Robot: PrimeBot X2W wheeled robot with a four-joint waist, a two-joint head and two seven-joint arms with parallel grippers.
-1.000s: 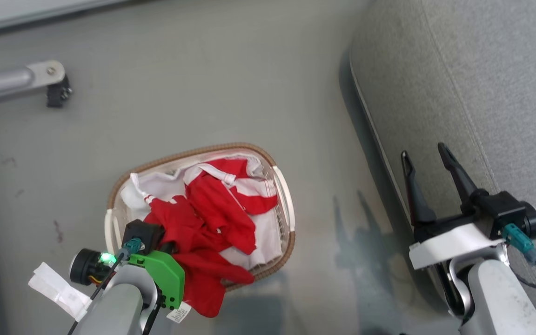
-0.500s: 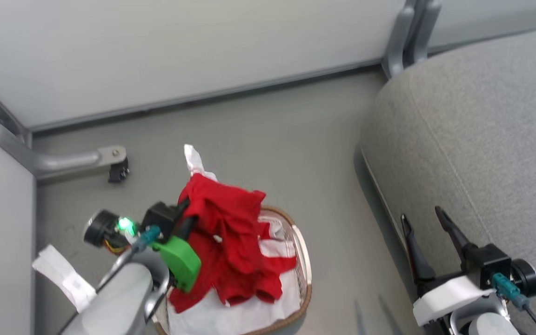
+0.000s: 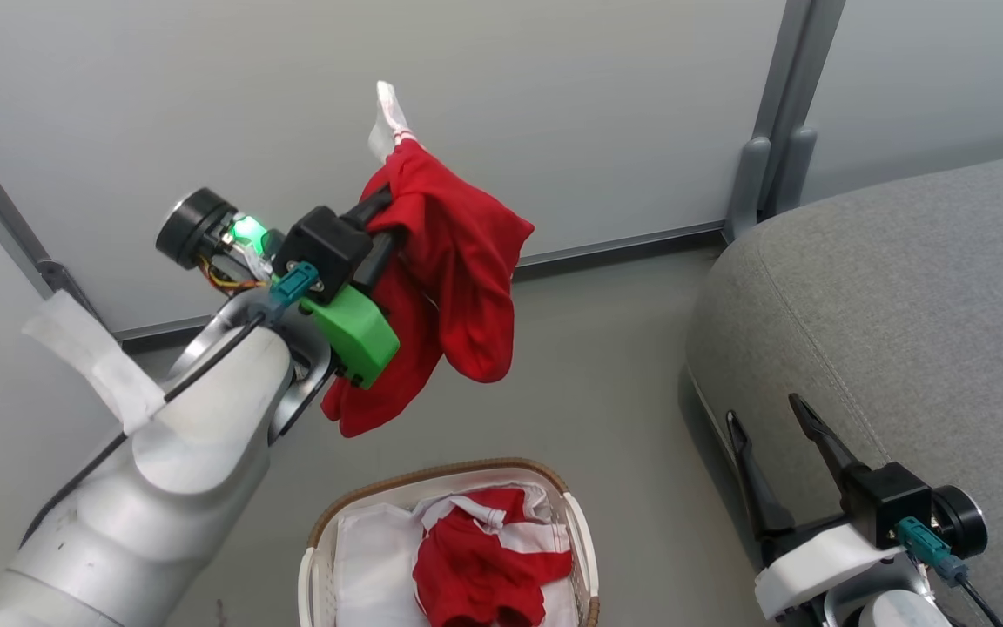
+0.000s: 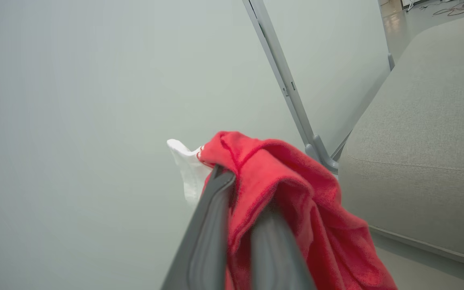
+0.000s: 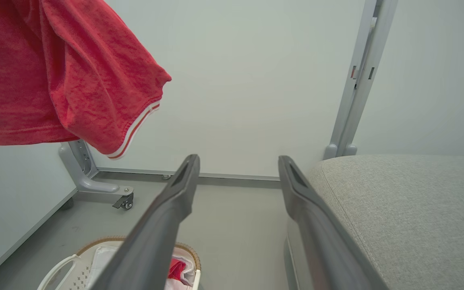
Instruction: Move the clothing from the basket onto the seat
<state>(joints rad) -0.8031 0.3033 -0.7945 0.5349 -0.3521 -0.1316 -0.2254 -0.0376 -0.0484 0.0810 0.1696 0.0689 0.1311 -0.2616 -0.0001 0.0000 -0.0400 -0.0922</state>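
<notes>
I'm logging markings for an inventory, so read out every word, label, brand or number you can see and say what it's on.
No text can be read in these views.
Soft red garment with white striped trim: no print or tag showing.
White paper tape strip on the pale left forearm: blank where it shows.
White perforated plastic basket with brown woven rim: no label showing.

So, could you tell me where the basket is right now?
In the head view the basket sits on the floor at bottom centre, left of the grey seat, with red clothing inside.
</notes>
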